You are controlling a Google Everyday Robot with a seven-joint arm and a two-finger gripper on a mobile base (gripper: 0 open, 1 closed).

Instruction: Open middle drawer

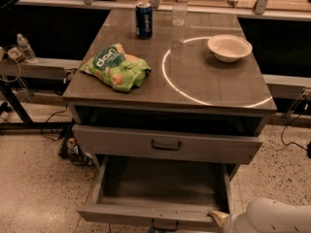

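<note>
Chip bag (115,67), blue can (144,20), white bowl (229,47), bottle (180,5)

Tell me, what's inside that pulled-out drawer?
The middle drawer shows only bare grey floor and walls. Its rear lies dark beneath the upper drawer, so unseen. The gripper is at its front right corner.
</note>
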